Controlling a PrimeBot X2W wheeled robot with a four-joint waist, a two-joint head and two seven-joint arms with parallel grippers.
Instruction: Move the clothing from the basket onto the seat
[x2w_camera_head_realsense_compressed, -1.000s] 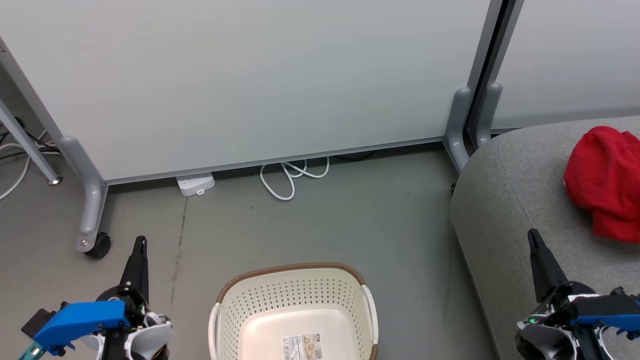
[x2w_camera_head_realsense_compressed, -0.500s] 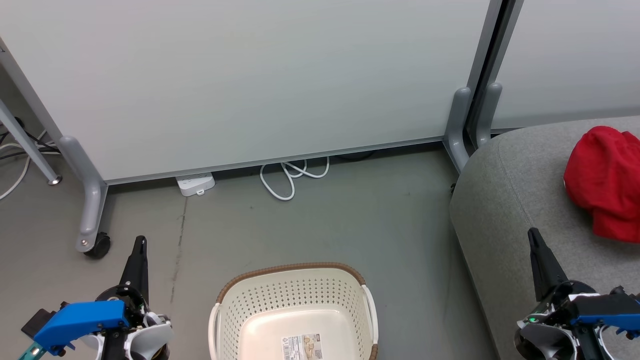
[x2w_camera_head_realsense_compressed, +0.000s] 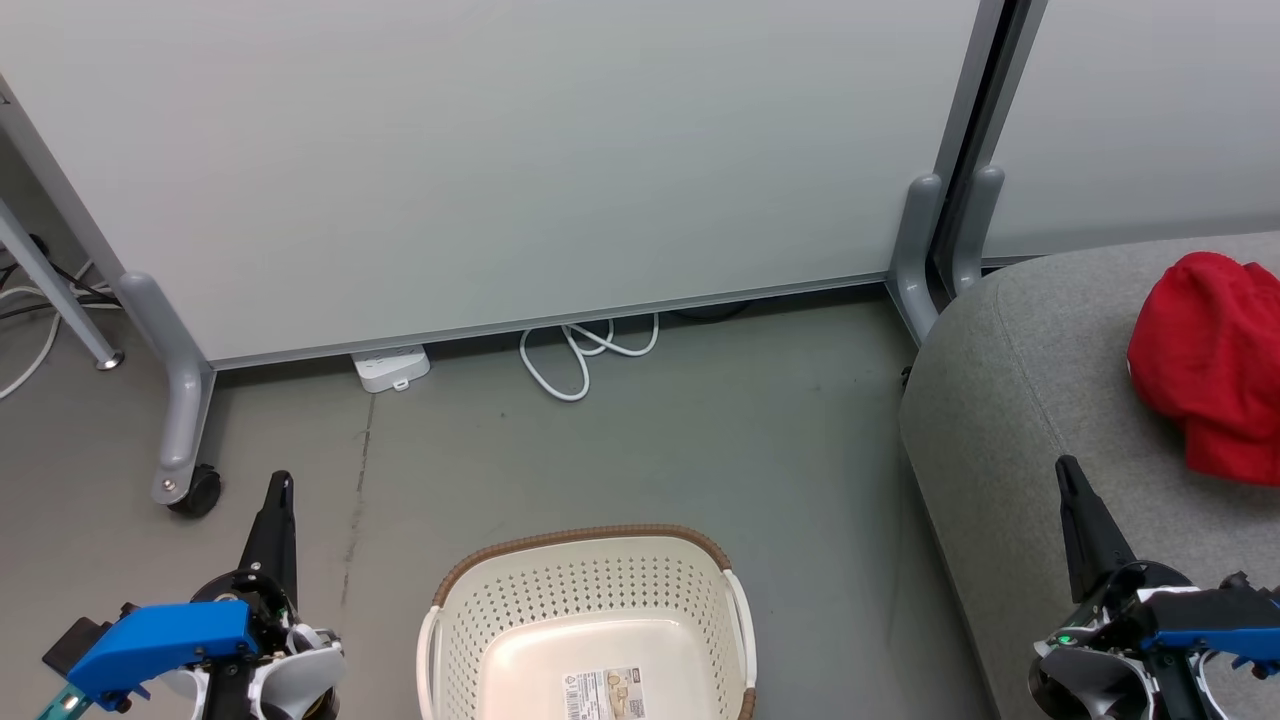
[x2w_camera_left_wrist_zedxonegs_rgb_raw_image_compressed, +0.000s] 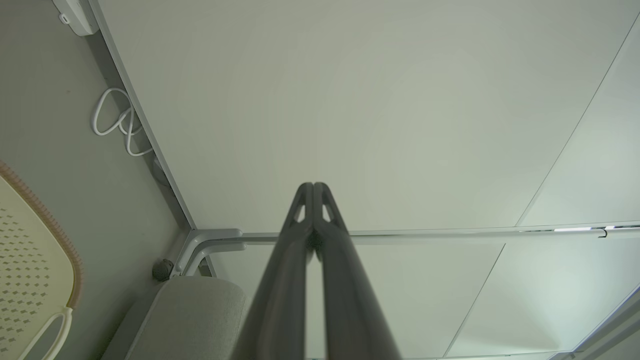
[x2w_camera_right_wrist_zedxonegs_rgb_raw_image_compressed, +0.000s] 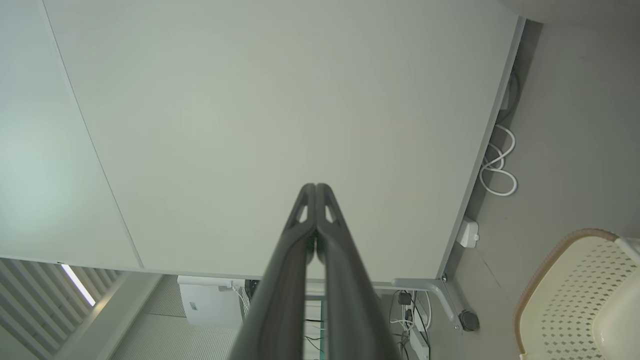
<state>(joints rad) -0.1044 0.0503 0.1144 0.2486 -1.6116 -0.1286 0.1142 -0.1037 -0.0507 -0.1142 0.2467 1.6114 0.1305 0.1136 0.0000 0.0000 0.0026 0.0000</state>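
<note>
The basket (x2w_camera_head_realsense_compressed: 585, 533) stands on the floor (x2w_camera_head_realsense_compressed: 700, 430), near the left edge of the seat (x2w_camera_head_realsense_compressed: 1010, 400) but not touching it. What shows of its inside is bare, apart from a label (x2w_camera_head_realsense_compressed: 605, 695) on the bottom. The clothing (x2w_camera_head_realsense_compressed: 1210, 360) lies in a bunched red heap on top of the seat, well back from the rounded left edge. The picture's border cuts it off, so it cannot be told whether the heap is one garment or two.

The left gripper (x2w_camera_head_realsense_compressed: 283, 482) hangs over the floor to the left of the basket, and the right gripper (x2w_camera_head_realsense_compressed: 1066, 466) hangs over the near part of the seat, short of the heap. In both wrist views the jaws are pressed fully together with nothing between them. Judged from this, the move looks finished or nearly so.

The main risk is calling it done too soon. The near end of the basket is out of sight, and a garment lying against that wall would be missed. A second risk lies with the right arm: a sweep toward the far side of the seat could snag the loose cloth and drag it to the curved edge, where it would likely slide off. The basket looks light, so a turn of the body or a low pass of either arm could knock it aside. The white cable (x2w_camera_head_realsense_compressed: 585, 350) looped on the floor by the partition (x2w_camera_head_realsense_compressed: 500, 150) could catch a wheel if the base rolls forward.
</note>
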